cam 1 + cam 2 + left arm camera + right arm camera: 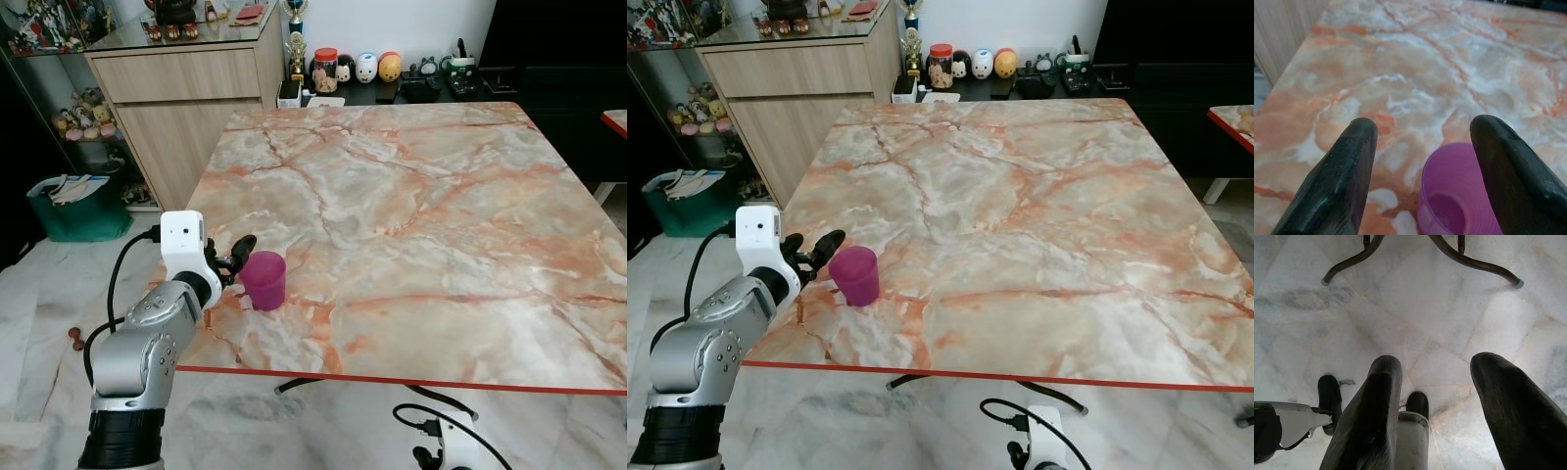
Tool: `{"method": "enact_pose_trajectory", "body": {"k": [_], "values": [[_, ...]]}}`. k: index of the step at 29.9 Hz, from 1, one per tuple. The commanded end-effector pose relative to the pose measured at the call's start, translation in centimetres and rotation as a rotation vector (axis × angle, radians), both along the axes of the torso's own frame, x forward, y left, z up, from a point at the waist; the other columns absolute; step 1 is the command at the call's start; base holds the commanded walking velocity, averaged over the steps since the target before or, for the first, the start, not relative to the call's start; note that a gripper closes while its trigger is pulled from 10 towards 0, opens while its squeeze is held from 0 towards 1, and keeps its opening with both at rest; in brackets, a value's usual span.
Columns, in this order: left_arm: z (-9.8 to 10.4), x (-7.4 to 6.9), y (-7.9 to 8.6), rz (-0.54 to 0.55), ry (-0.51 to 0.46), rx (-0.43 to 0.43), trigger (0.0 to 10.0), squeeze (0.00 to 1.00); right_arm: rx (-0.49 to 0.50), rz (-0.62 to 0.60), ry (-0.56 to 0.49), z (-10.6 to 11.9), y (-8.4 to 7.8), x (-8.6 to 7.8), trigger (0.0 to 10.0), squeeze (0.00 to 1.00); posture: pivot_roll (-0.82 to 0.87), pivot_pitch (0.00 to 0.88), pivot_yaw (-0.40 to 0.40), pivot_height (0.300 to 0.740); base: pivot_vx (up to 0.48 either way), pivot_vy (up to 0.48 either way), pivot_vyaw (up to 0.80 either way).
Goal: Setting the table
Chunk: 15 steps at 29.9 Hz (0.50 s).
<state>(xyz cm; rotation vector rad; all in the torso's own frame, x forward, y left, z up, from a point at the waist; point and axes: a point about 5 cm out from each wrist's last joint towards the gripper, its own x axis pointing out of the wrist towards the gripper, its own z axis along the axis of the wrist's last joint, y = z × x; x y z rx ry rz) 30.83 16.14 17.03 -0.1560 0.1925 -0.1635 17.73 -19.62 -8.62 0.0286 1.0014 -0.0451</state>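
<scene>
Hovering left gripper (pixel 235 257), purple cup (pixel 264 279) seemingly below and beyond fingers.

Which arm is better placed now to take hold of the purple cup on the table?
Left. The left gripper is open right at the purple cup on the marble table; the right gripper hangs low over the floor.

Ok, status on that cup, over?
Left tool open, just short of purple cup. Cup upright near table edge. Right tool open, hanging idle.

My head eyes look down, sharing the marble table (pixel 411 215) at twelve o'clock; wrist views hug their fingers.
</scene>
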Motion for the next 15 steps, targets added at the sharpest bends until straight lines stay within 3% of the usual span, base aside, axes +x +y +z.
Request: {"method": "enact_pose_trajectory", "body": {"k": [1, 15], "values": [[0.1, 0.0, 0.2, 0.013, 0.014, 0.036, 10.0, 0.0, 0.007, -0.003, 0.003, 0.0, 0.3, 0.0, 10.0, 0.0, -0.03, 0.0, 0.06, 0.74, 0.0, 0.0, 0.0], [-1.3, -0.4, 0.2, 0.002, 0.133, 0.073, 10.0, 0.0, 0.007, -0.003, 0.004, 0.0, 0.3, 0.0, 10.0, 0.0, -0.03, 0.0, 0.06, 0.74, 0.0, 0.0, 0.0]]}}
